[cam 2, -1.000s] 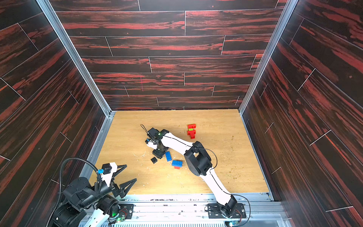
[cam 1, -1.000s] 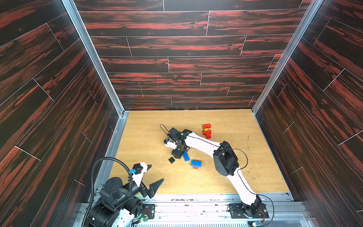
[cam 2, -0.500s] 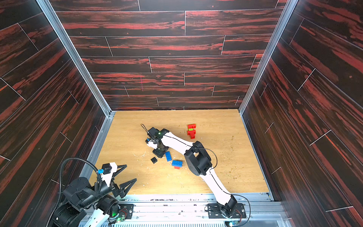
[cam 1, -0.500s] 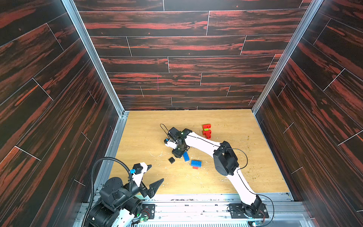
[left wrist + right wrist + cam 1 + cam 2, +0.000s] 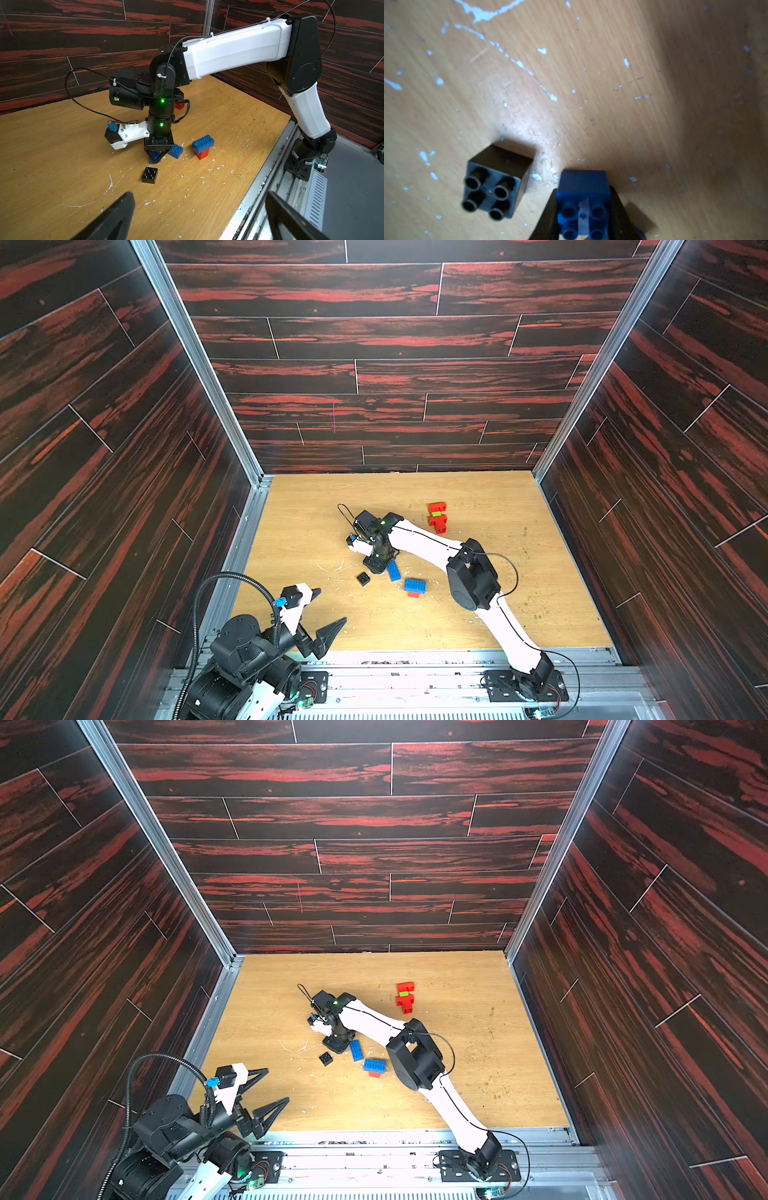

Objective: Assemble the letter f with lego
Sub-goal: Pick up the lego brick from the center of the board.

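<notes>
Room: a tall box w/ dark walls, planks w/ red streaks, & shiny metal posts in the back corners. The floor is a light wood board. A metal rail runs along the near edge, & both arm bases sit on it.

Far left, by the rail: the left gripper hangs over the near-left corner of the board. Its fingers are wide apart over bare wood.

Next come white scratches & tiny white chips on the wood, near the middle.

Then the lego. A black brick, square w/ 4 studs up, sits alone on the wood. Just right of it the right gripper points straight down. Its fingers press on both sides of a small blue brick. That brick sits on the wood near the black one, not touching it. Just beside the gripper a long blue brick lies flat on the wood. A bit more to the right, a blue top brick sits on a red brick.

Further back & more right is a red stack w/ a green brick in it, well apart from the other bricks.

The right side of the board has small dark crumbs on it. Then comes the wall on the right, w/ the same dark planks.
</notes>
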